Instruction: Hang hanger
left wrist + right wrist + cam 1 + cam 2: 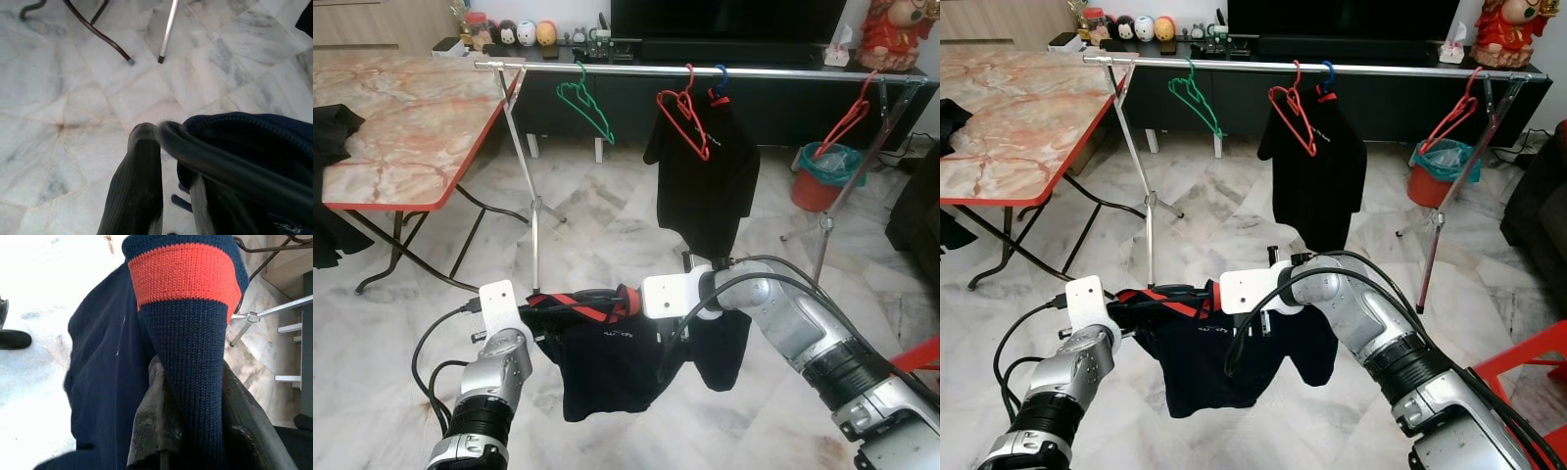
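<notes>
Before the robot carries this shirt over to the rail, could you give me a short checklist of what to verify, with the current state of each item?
1. Right gripper has hold of the dark shirt: ok, shut on the red-striped collar.
2. Left gripper has hold: ok, its fingers pinch the shirt's edge and a black hanger bar.
3. Hanger seated in both shoulders: cannot tell, fabric hides it.
4. Free space on the rail: ok, a gap lies between the green hanger and the red hanger.
5. Shirt hem off the floor: ok, it hangs free.
6. Hanger hook up: cannot tell.
</notes>
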Robot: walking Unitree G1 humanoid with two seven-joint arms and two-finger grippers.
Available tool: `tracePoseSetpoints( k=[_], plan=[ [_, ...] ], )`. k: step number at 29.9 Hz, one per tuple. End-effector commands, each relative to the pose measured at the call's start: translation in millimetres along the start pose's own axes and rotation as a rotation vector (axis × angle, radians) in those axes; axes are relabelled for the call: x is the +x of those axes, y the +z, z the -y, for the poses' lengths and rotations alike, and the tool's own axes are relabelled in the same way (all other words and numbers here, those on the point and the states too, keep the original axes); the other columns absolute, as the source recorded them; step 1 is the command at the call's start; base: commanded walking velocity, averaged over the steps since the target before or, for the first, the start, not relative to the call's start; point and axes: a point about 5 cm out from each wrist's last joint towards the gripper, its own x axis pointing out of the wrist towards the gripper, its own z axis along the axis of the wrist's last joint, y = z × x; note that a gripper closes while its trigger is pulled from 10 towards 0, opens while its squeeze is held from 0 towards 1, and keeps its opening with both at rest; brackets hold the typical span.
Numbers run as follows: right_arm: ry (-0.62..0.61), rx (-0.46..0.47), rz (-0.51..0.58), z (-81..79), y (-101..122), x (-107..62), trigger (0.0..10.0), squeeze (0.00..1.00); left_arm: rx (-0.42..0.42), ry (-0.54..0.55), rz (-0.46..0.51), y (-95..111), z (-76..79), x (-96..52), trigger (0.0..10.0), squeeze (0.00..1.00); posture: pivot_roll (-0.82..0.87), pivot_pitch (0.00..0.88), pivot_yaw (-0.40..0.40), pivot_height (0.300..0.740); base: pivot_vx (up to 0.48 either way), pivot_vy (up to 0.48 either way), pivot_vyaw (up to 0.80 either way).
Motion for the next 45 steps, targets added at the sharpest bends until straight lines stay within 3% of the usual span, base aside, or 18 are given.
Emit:
tracePoseSetpoints(
  k=[1, 7, 12, 19, 23, 29, 39, 41, 43, 45],
  plan=[
    [-0.009, -0.015, -0.013, 2.2, 0, -5.5, 10.0, 0.00, 0.036, 0.042, 0.024, 4, -8.4, 2.0, 0.0, 0.00, 0.06, 0.000, 0.034, 0.740, 0.000, 0.000, 0.00],
    [0.053, -0.066, -0.094, -4.1, -8, -15.2, 10.0, 0.00, 0.053, 0.089, 0.049, 6, -16.2, 2.3, 0.0, 0.00, 0.06, 0.000, 0.035, 0.740, 0.000, 0.000, 0.00],
    [0.132, -0.097, -0.243, -13.2, -27, -24.0, 10.0, 0.00, 0.049, 0.103, 0.058, 6, -17.8, 2.5, 0.0, 0.00, 0.06, 0.000, 0.035, 0.740, 0.000, 0.000, 0.00],
    [0.098, -0.105, -0.372, -11.1, -40, -25.6, 10.0, 0.00, 0.050, 0.106, 0.065, 6, -18.8, 2.6, 0.0, 0.00, 0.06, 0.000, 0.037, 0.740, 0.000, 0.000, 0.00],
    [0.043, -0.101, -0.385, -6.4, -40, -22.0, 10.0, 0.00, 0.050, 0.104, 0.067, 6, -18.4, 2.5, 0.0, 0.00, 0.06, 0.000, 0.037, 0.740, 0.000, 0.000, 0.00],
    [-0.036, -0.051, -0.403, -5.2, -39, -10.8, 10.0, 0.00, 0.041, 0.070, 0.077, 7, -14.0, 1.7, 0.0, 0.00, 0.07, 0.000, 0.038, 0.740, 0.000, 0.000, 0.00],
    [-0.074, 0.014, -0.393, -23.0, -30, 20.2, 10.0, 0.00, -0.010, -0.110, 0.137, 14, 14.7, -5.6, 0.0, 0.00, 0.06, 0.000, 0.031, 0.740, 0.000, 0.000, 0.00],
    [-0.107, 0.059, -0.358, -26.6, -26, 30.4, 10.0, 0.00, -0.018, -0.154, 0.143, 14, 21.7, -7.6, 0.0, 0.00, 0.07, 0.000, 0.029, 0.740, 0.000, 0.000, 0.00],
    [-0.187, 0.182, -0.294, -26.3, -17, 42.3, 10.0, 0.00, -0.004, -0.192, 0.145, 14, 27.6, -9.2, 0.0, 0.00, 0.07, 0.000, 0.028, 0.740, 0.000, 0.000, 0.00],
    [-0.235, 0.235, -0.263, -23.7, -13, 46.8, 10.0, 0.00, 0.009, -0.219, 0.139, 13, 31.3, -10.3, 0.0, 0.00, 0.07, 0.000, 0.028, 0.740, 0.000, 0.000, 0.00]
  ],
)
